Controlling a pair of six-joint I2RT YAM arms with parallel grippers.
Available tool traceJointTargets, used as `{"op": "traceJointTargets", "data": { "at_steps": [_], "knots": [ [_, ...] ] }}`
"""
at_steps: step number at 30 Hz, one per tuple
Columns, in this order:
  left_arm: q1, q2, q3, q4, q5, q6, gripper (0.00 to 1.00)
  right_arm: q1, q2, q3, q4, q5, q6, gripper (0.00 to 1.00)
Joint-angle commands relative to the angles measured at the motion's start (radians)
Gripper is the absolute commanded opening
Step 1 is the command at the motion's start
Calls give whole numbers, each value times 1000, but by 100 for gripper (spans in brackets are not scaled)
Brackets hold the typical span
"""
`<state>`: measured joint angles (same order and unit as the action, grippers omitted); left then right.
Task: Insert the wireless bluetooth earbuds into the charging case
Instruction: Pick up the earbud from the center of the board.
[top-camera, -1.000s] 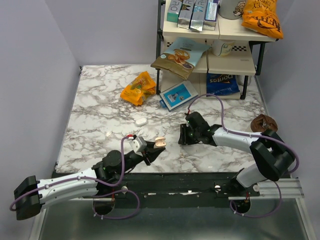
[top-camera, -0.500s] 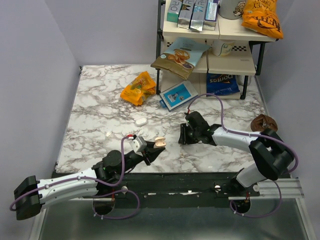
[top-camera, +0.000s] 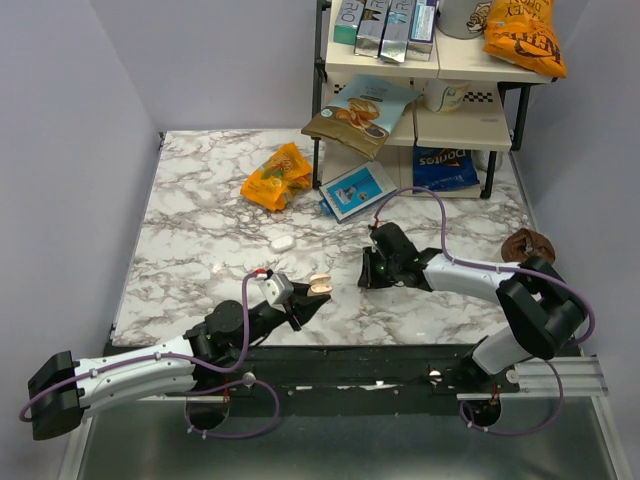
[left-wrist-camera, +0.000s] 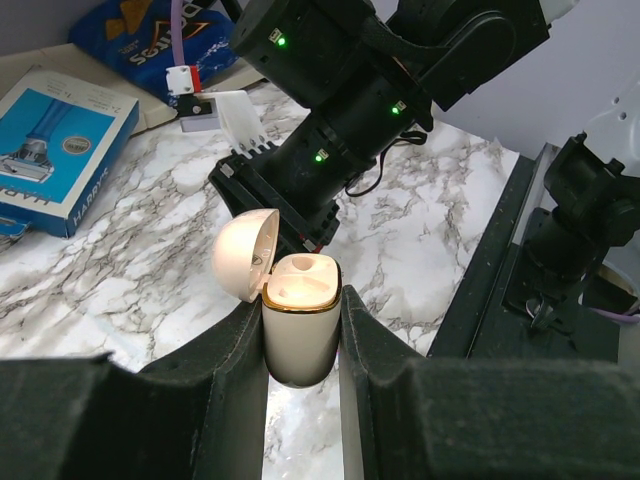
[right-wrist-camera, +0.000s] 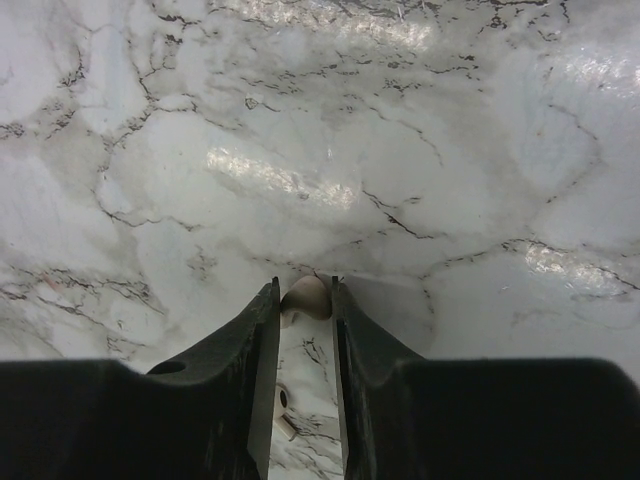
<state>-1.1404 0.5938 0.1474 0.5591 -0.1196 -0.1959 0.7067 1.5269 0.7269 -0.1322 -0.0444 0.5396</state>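
Note:
My left gripper is shut on the cream charging case and holds it upright above the table's near edge. In the left wrist view the case sits between my two fingers with its lid hinged open to the left; both sockets look empty. My right gripper points down at the marble table, just right of the case. In the right wrist view its fingertips are closed on one cream earbud at the table surface. A second earbud lies on the marble under the fingers.
A small white oval object lies mid-table. An orange snack bag and a blue razor box lie further back. A shelf rack with snack bags stands at the back right. A brown disc-shaped object is at the right edge.
Nearly nothing: the right gripper has shifted very slightly over the same spot. The left gripper holds the open case still.

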Motion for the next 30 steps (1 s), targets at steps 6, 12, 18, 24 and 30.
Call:
{"op": "traceJointTargets", "data": {
  "at_steps": [6, 12, 18, 24, 30],
  "knots": [
    [-4, -2, -9, 36, -20, -14, 0, -4, -59, 0, -6, -9, -9, 27],
    [-4, 4, -12, 53, -26, -19, 0, -4, -140, 14, -37, 11, -30, 27],
    [-4, 23, -28, 116, -48, -36, 0, -4, -290, 5, -40, 63, -66, 26],
    [-2, 101, -16, 199, -80, -31, 0, -3, -479, 11, -53, 90, -127, 25],
    [4, 262, 38, 300, -86, 15, 0, -3, -580, 39, -83, 63, -161, 26]
  ]
}}
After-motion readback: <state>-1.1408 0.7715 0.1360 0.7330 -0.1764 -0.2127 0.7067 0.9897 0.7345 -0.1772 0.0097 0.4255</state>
